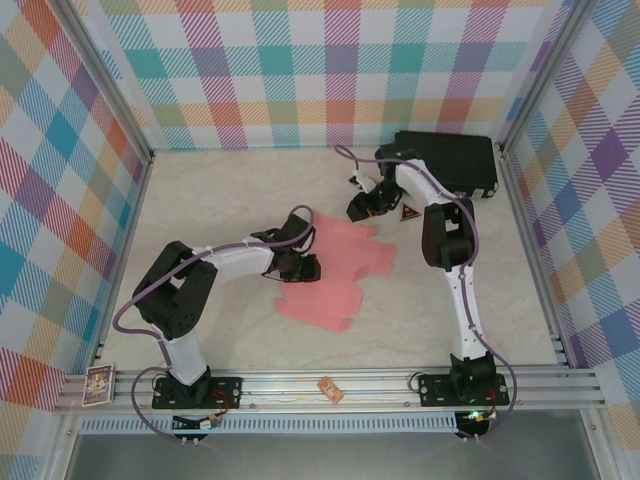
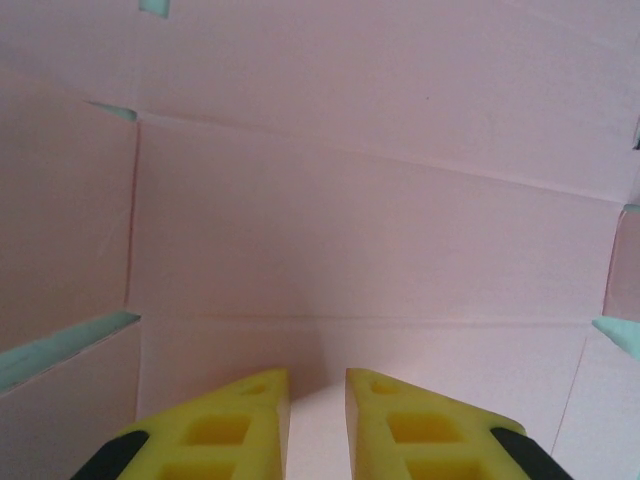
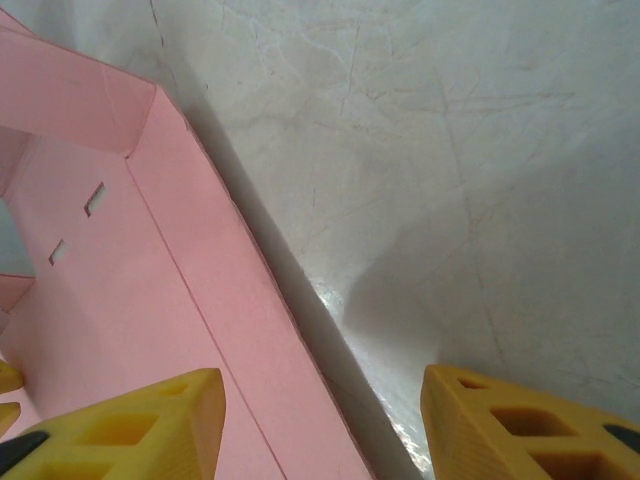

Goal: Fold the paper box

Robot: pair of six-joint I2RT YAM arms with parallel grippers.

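The paper box (image 1: pixel 345 258) is a flat salmon-pink die-cut sheet with jagged flaps, lying mid-table. My left gripper (image 1: pixel 300 267) sits at its left edge. In the left wrist view the creased sheet (image 2: pixel 360 220) spreads out just past my left gripper (image 2: pixel 318 385), whose yellow fingers stand a narrow gap apart; I cannot tell whether they pinch anything. My right gripper (image 1: pixel 362 207) hovers at the sheet's far edge. It is open (image 3: pixel 320 385), one finger over the pink sheet (image 3: pixel 150 300), the other over bare table (image 3: pixel 450 200), nothing between them.
A black hard case (image 1: pixel 450 160) lies at the back right, just behind the right arm. A small picture card (image 1: pixel 98 385) and a small tag (image 1: pixel 331 389) rest on the front rail. Checked walls close in the table on three sides.
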